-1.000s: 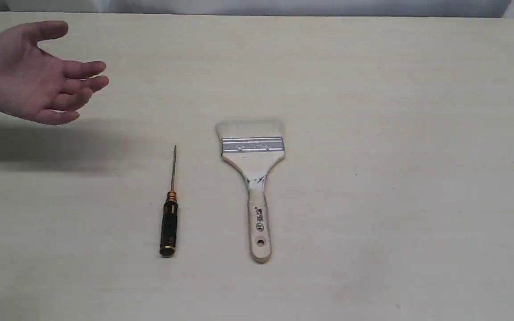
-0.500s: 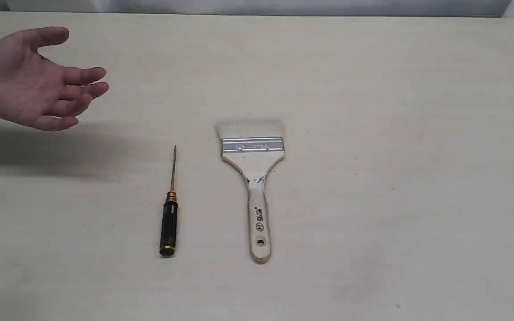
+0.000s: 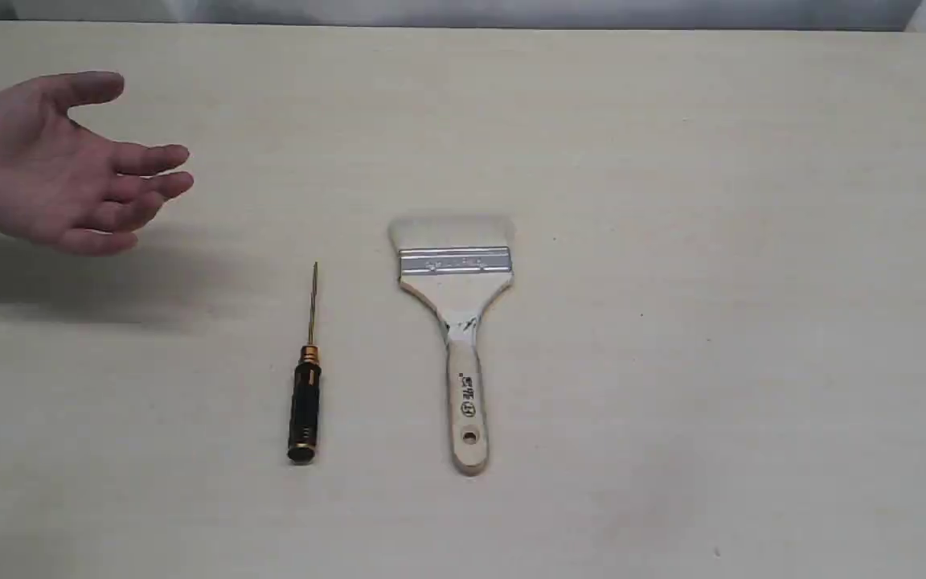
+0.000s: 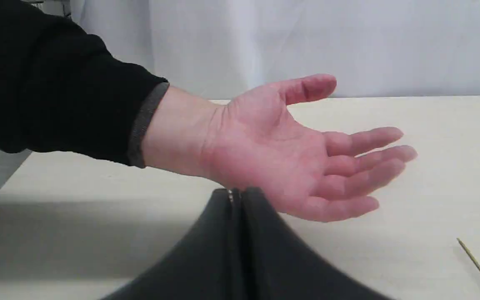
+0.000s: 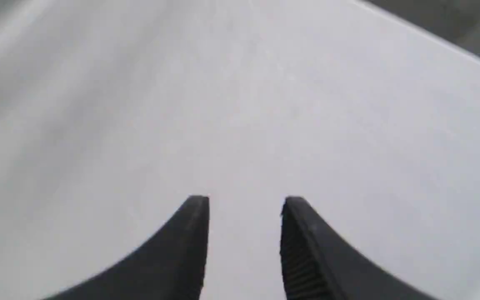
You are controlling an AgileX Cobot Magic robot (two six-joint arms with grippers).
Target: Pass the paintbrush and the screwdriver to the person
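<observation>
The paintbrush (image 3: 456,322) lies flat mid-table, bristles toward the far edge, wooden handle toward the near edge. Left of it lies the screwdriver (image 3: 305,386), parallel to it, black handle near, thin shaft pointing away; the shaft's tip (image 4: 475,262) shows in the left wrist view. The person's hand (image 3: 61,165) hovers palm-up above the table's left side, also seen as the open palm (image 4: 281,154) with a dark cuff. My left gripper (image 4: 236,192) is shut and empty, just in front of that palm. My right gripper (image 5: 245,202) is open and raised high, facing the white backdrop. Neither gripper appears in the exterior view.
The pale table (image 3: 712,241) stretches wide to the right of the brush. A dark shadow (image 3: 77,277) lies under the hand. A white backdrop (image 4: 306,37) stands behind the table's far edge.
The person's hand has dropped lower toward the table and slightly nearer. The brush and screwdriver have not moved.
</observation>
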